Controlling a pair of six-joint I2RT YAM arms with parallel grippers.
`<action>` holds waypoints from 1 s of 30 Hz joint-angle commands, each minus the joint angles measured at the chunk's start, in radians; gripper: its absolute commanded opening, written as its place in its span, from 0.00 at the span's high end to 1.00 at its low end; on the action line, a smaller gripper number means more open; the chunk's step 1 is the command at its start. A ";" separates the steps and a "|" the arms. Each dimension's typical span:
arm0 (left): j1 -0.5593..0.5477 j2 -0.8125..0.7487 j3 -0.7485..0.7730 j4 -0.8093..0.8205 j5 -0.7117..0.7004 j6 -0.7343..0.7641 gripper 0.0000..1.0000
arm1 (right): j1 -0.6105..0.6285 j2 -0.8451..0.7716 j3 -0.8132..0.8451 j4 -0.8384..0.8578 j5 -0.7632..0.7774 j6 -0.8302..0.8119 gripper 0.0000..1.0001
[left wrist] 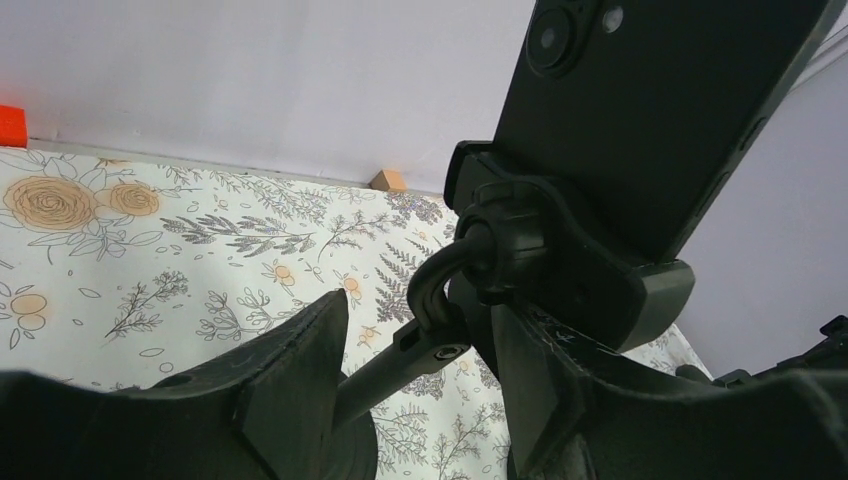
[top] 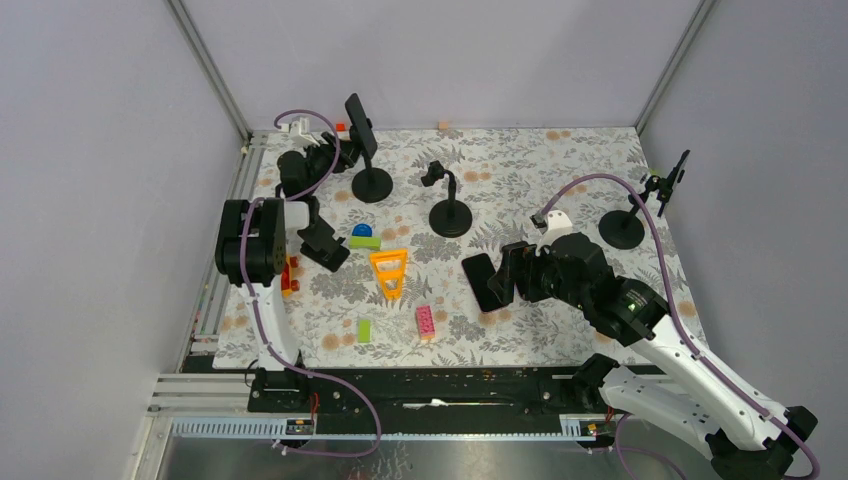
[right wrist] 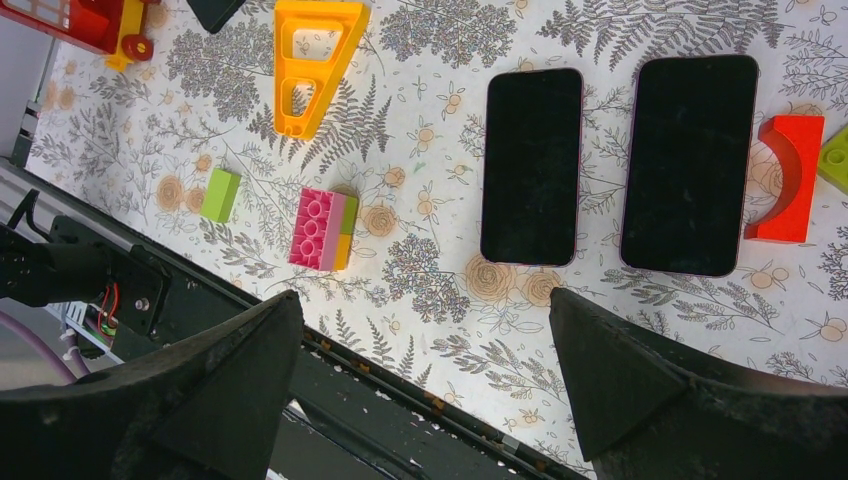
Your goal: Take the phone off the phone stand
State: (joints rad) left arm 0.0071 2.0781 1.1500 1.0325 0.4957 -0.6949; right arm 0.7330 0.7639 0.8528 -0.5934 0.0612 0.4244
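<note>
A black phone (top: 360, 125) stands clamped in the back-left phone stand (top: 372, 184). In the left wrist view the phone (left wrist: 650, 100) rises above the stand's clamp (left wrist: 560, 260). My left gripper (left wrist: 420, 385) is open, its fingers on either side of the stand's stem (left wrist: 400, 365), just under the clamp, apart from it. In the top view it (top: 340, 158) sits left of the stand. My right gripper (right wrist: 425, 370) is open and empty above the front of the table. Two black phones (right wrist: 532, 165) (right wrist: 690, 165) lie flat below it.
An empty stand (top: 450, 215) is mid-table; a third stand (top: 625, 228) at the right holds no phone. Toy blocks lie about: an orange triangle (top: 388, 270), pink (top: 425, 320) and green (top: 364, 329) bricks, a red arch (right wrist: 790, 180). Walls close the back and sides.
</note>
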 commanded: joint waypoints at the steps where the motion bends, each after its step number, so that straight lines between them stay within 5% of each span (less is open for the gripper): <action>1: -0.002 0.027 0.060 0.071 -0.039 -0.020 0.42 | -0.002 -0.013 -0.002 0.009 0.005 0.004 0.01; 18: -0.038 0.128 0.130 0.189 -0.033 -0.119 0.51 | -0.002 -0.018 -0.005 -0.009 0.014 0.002 0.01; 26: -0.038 0.161 0.153 0.288 -0.009 -0.192 0.91 | -0.003 -0.031 -0.008 -0.021 0.024 0.004 0.01; 30: -0.038 0.145 0.153 0.313 0.010 -0.195 0.98 | -0.003 -0.035 -0.010 -0.022 0.024 0.006 0.01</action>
State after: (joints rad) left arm -0.0296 2.2169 1.2636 1.1698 0.4786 -0.8669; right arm 0.7330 0.7403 0.8452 -0.6098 0.0673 0.4244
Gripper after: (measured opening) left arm 0.168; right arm 0.990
